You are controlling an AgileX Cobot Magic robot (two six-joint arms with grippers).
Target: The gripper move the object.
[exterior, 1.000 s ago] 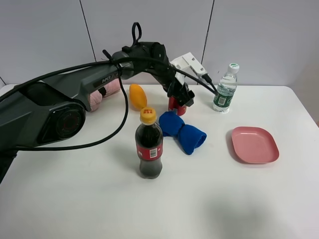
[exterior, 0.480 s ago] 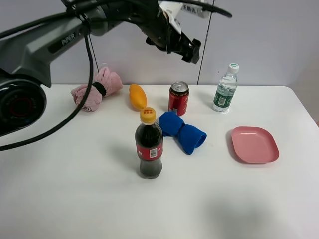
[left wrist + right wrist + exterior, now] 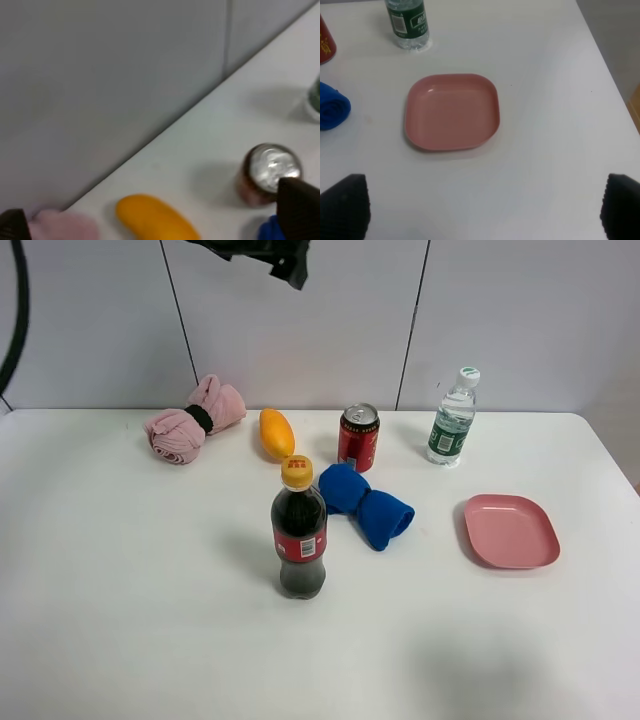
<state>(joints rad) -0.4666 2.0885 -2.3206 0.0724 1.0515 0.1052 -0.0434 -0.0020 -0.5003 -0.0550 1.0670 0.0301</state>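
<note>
The red soda can (image 3: 358, 438) with a silver top stands upright at the back middle of the table, free of any gripper. It also shows in the left wrist view (image 3: 270, 172). My left gripper (image 3: 275, 255) is high above the table at the top edge of the exterior view, well above and left of the can. In the left wrist view the left gripper (image 3: 156, 212) is open and empty, jaws wide apart. My right gripper (image 3: 482, 210) is open and empty, above the table near the pink plate. It is out of the exterior view.
A dark cola bottle (image 3: 299, 535) with a yellow cap stands in front of the can. A blue rolled cloth (image 3: 365, 503), an orange fruit (image 3: 277, 433), a pink towel (image 3: 193, 420), a water bottle (image 3: 452, 418) and a pink plate (image 3: 511, 530) lie around it.
The left arm let go of the can, rose and swung up and left, almost out of the exterior view. The can stays upright where it was set.
</note>
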